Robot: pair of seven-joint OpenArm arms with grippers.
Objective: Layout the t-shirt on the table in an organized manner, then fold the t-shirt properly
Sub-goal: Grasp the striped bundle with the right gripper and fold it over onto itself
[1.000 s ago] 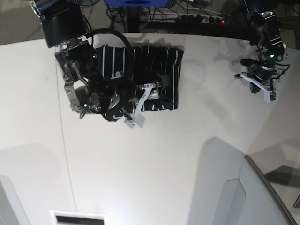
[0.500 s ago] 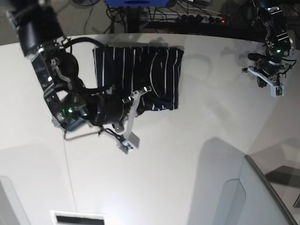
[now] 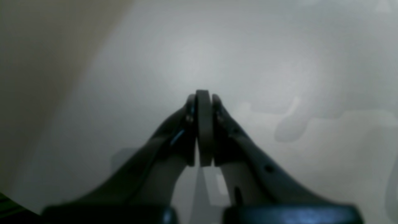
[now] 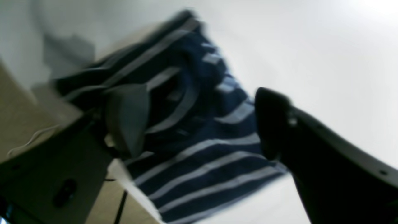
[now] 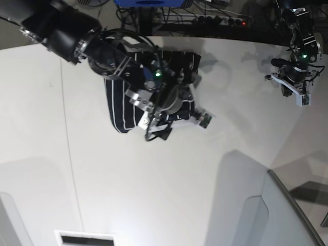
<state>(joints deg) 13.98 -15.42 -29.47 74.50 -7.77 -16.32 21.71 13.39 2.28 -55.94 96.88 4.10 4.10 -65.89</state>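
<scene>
Lying beneath spread right pincer [image 4: 199,124], t-shirt [image 4: 199,161]

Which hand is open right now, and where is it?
The right hand: its fingers are spread apart over the striped t-shirt. The left hand is pinched shut above the bare table.

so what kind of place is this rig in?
Probably a robotics lab or workshop, not a home. Two arms work over a big bare white table, with a power strip and loose cables behind it. The only household item is the t-shirt under the right gripper.
</scene>
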